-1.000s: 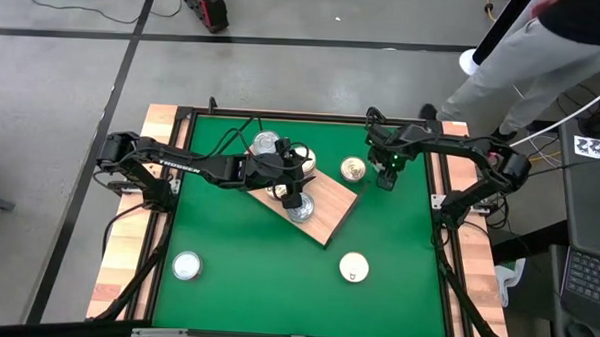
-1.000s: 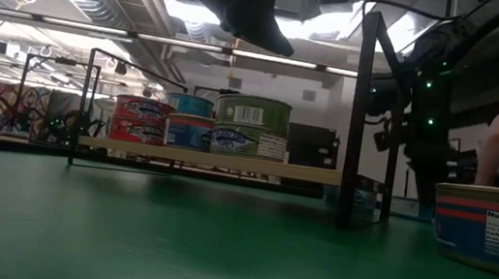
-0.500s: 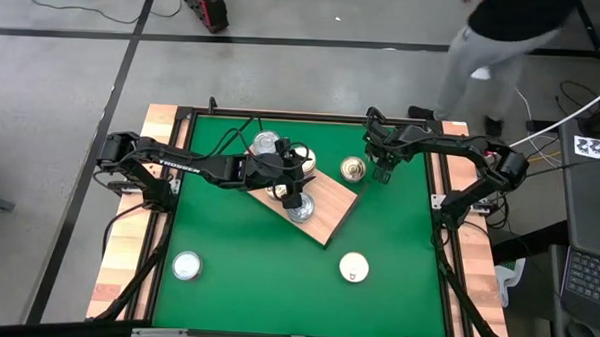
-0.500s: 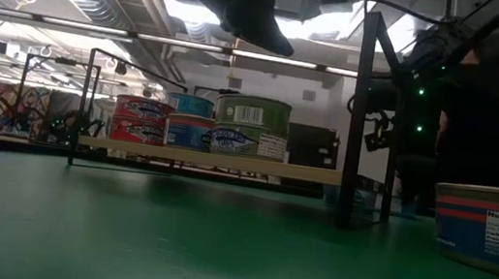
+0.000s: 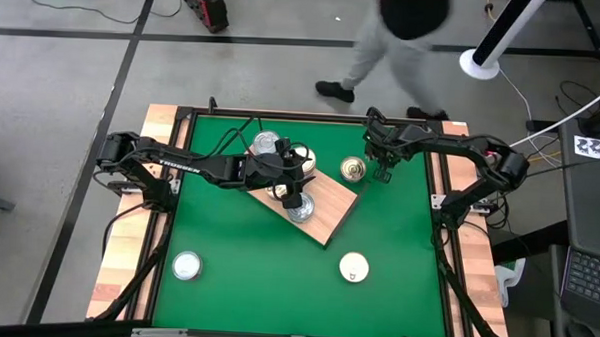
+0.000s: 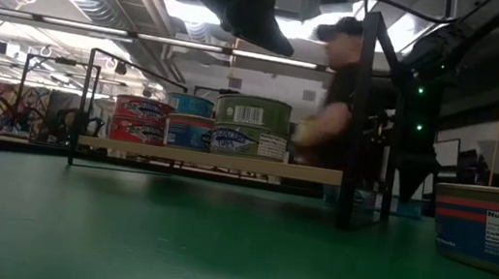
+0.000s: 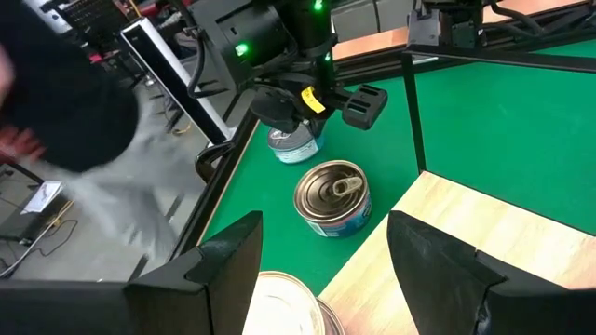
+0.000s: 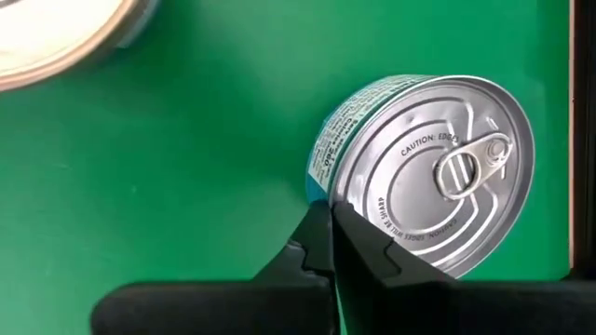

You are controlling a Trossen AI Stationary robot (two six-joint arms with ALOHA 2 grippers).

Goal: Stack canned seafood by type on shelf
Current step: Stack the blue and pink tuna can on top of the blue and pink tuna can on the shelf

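A wooden shelf [image 5: 323, 217] lay at an angle near the middle of a green tabletop [image 5: 246, 277], raised on thin dark legs in the low view. Several tins stood on it. From above, one silver-lidded tin [image 5: 300, 211] showed on the board just under the left arm. In the low view, a cluster sat on the shelf: a red-labelled stack [image 6: 142, 120], a blue-labelled stack [image 6: 189, 122] and a green-labelled tin [image 6: 252, 113] on top of another green-labelled one [image 6: 247, 143].

Other tins sat off the shelf on the mat. A gold-lidded tin [image 5: 353, 169] stood just beside the shelf's far corner. A silver tin [image 5: 266, 142] stood on the shelf itself, at its far left end, partly behind the left arm. A cream-lidded tin [image 5: 353, 267] sat toward the near right, and a silver one [image 5: 186, 266] toward the near left, both well apart from the shelf.

The left gripper [image 5: 293, 194] hung over the shelf, jaws spread wide with nothing between them; its wrist view looked past its fingers [image 7: 228, 256] at the gold-lidded tin and the shelf corner.

The right gripper [image 5: 384, 171] hung just right of the gold-lidded tin, jaws clenched together on nothing. Its wrist view showed the closed fingertips [image 8: 326, 244] right over the edge of a silver tin with a teal label [image 8: 424, 172].

Beyond the tabletop, a blurred person [image 5: 395, 37] in dark top and grey trousers walked past on the floor.
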